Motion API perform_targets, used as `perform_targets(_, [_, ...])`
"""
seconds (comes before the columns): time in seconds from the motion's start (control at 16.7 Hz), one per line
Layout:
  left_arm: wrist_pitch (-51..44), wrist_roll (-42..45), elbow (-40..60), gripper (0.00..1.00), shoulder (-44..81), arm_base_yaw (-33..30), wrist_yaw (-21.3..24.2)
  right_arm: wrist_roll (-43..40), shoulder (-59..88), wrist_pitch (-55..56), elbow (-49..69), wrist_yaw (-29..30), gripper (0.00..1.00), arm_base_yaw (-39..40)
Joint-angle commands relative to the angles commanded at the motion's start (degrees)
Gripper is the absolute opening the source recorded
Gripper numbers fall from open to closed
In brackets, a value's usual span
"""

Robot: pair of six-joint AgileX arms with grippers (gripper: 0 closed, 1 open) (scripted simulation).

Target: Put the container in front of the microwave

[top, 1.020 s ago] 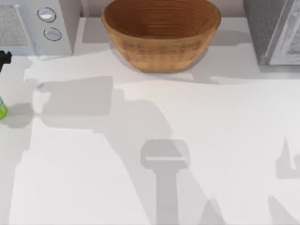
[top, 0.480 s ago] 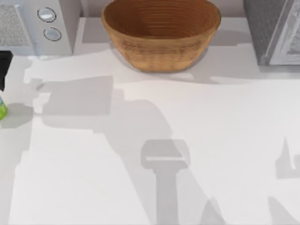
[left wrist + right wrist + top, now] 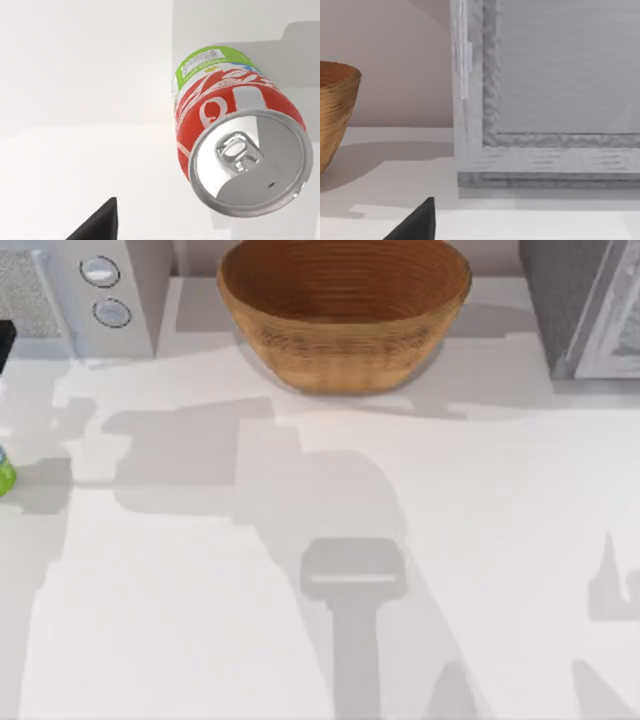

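The can [image 3: 5, 472] stands on the table [image 3: 330, 640] in front of the microwave [image 3: 75, 295], a little way out from its door, at the far left side of the table. It stands up straight with its silver top up. Seen from the left wrist, the can [image 3: 235, 135] stands by itself on the white table, and nothing touches it. I think the job is about done, because the can is where it should be.

The left gripper [image 3: 5, 340] is the dark bit between the microwave and the can, close to the microwave front. In the left wrist view one dark fingertip [image 3: 97, 225] sits apart from the can. The left hand is not holding the can. I cannot tell if its fingers are wide apart or closed. I think it is up there because it needs to get out of the way without knocking the can over.

The right arm is parked far from the microwave, near the other grey box [image 3: 585, 305]. One of its fingertips [image 3: 417, 222] shows, but I cannot tell if that hand is open.

Now I count. There is one can, one microwave with two round dials [image 3: 99, 271], one brown basket [image 3: 345, 310] beside the microwave, and one other grey box past the basket.
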Motion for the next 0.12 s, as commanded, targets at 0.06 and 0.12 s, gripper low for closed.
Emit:
perform_targets(0.06, [-1.0, 0.0, 1.0, 1.00, -0.1, 0.0, 0.0, 0.0, 0.0, 0.0, 0.0, 0.0, 1.00, 0.0])
perform_targets(0.12, [-1.5, 0.0, 1.5, 1.00, -0.2, 0.0, 0.0, 0.0, 0.0, 0.0, 0.0, 0.0, 1.00, 0.0])
